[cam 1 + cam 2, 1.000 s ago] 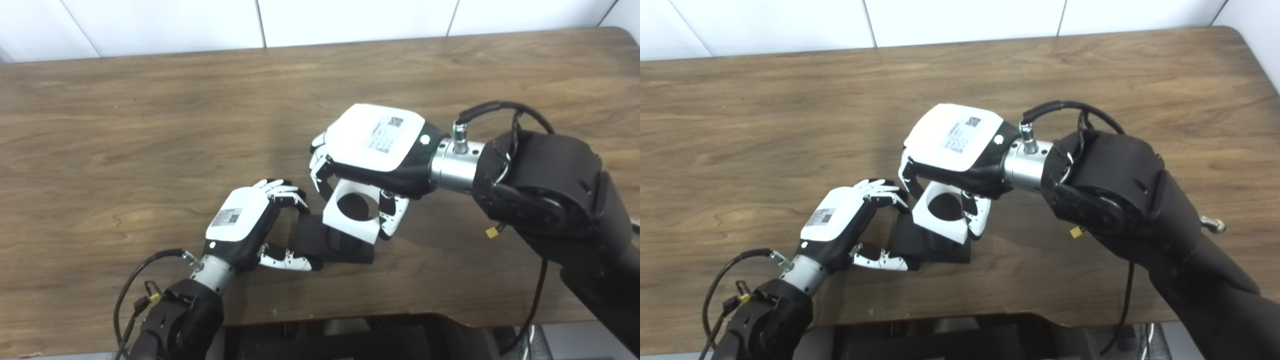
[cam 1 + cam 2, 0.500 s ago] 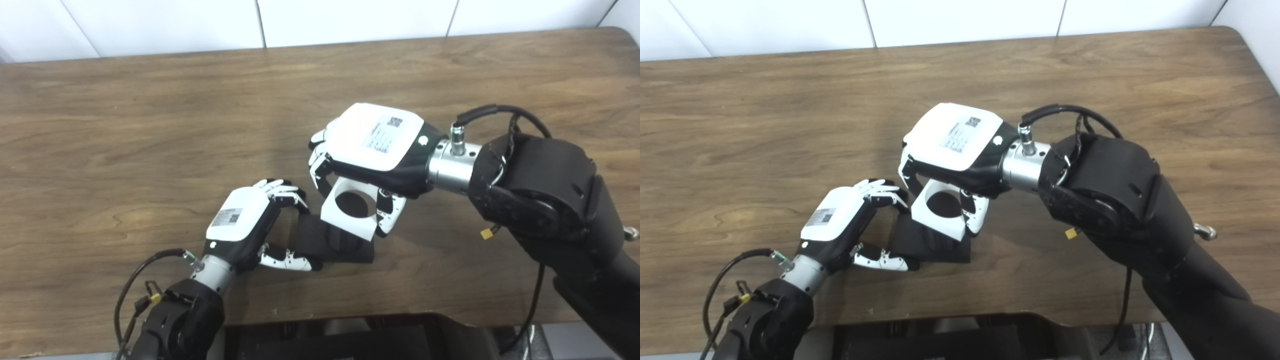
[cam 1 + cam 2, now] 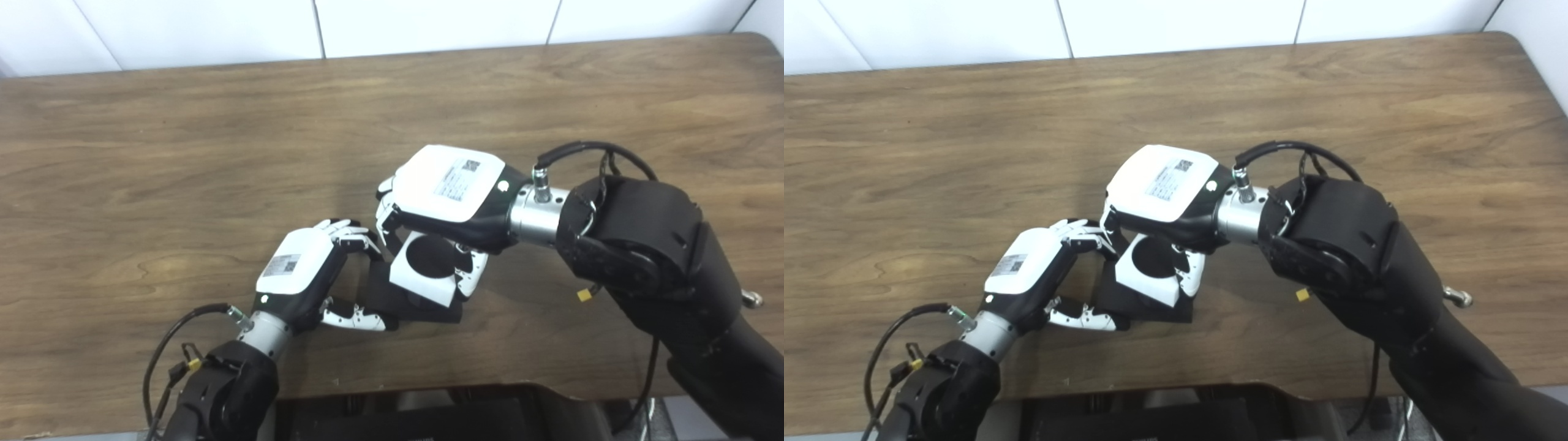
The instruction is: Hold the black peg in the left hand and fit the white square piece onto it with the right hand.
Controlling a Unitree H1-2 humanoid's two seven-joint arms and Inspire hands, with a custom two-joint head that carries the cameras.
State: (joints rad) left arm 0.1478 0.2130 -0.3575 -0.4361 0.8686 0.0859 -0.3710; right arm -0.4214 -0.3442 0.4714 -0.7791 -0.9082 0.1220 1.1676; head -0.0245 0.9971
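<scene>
Peg sits gripped at its base by the left hand; the right hand clasps the white piece over it. Any tilt could jam the hole on the peg.

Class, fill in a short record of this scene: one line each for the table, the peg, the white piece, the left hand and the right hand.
table: brown wood
peg: black, base on the table, held at its left edge
white piece: square with a round hole, low over the peg; the hole looks filled with black
left hand: shut on the peg
right hand: shut on the white piece from above
</scene>
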